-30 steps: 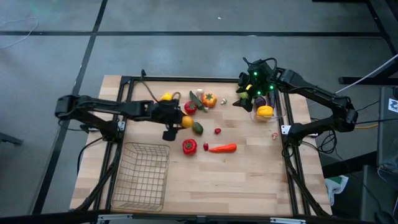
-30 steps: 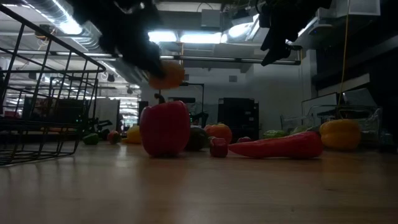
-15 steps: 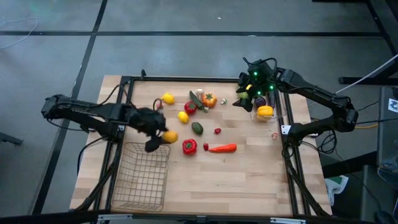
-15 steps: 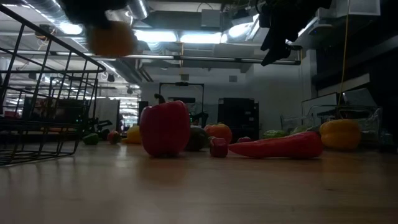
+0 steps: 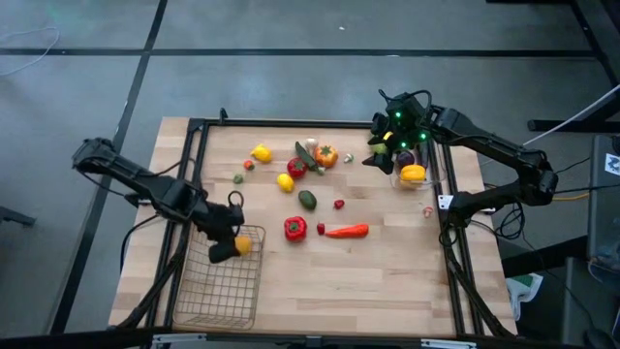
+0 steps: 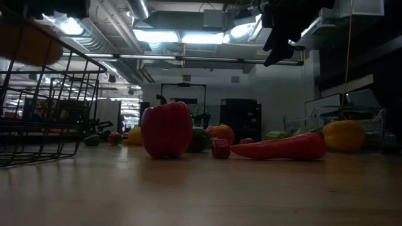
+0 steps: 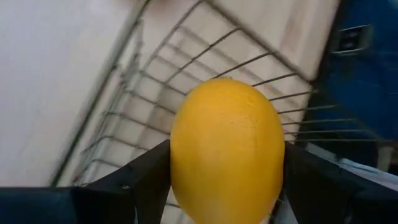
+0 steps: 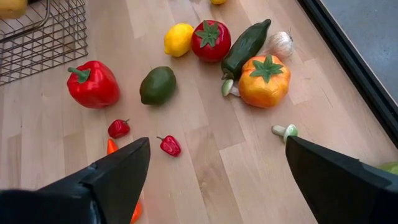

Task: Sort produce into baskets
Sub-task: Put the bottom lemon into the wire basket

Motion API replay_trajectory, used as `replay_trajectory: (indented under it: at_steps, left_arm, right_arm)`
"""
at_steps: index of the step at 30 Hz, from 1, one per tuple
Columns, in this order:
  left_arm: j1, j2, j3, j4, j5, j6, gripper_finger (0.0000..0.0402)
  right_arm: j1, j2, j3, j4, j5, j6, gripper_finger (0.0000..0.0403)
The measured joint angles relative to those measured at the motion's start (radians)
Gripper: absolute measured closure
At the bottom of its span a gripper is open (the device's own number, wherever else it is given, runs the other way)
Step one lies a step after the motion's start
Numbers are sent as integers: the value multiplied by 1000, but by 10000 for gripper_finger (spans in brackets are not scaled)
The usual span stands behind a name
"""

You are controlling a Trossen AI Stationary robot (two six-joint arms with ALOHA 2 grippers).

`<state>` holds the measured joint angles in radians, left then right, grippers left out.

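Hovering over the wire basket (image 5: 222, 276) lower left of the high view, the left gripper (image 5: 232, 248) pinches a yellow lemon (image 7: 227, 149). Upper right, the right gripper (image 8: 214, 163) hangs wide apart, empty, clear bin mostly hidden under it.

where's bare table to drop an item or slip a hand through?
Free: the near half of the table, right of the wire basket and below the red pepper and carrot. Crowded: the far middle around the tomato, cucumber and lemon, and the far right corner under the right end effector.
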<state>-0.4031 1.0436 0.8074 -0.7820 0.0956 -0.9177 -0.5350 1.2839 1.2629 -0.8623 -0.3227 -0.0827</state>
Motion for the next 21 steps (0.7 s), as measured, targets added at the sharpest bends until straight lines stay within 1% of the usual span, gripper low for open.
replay_trajectory:
  at_steps: [4, 14, 21]
  left_arm:
    - [-26, 51, 0, 12, -33, 13, 139]
    - [-50, 210, 0, 15, -34, 98, 139]
    - [-49, 265, 2, 13, -40, 161, 139]
  right_arm:
    - [0, 0, 0, 0, 0, 0, 31]
    - [0, 0, 0, 0, 0, 0, 31]
    - [0, 0, 0, 0, 0, 0, 31]
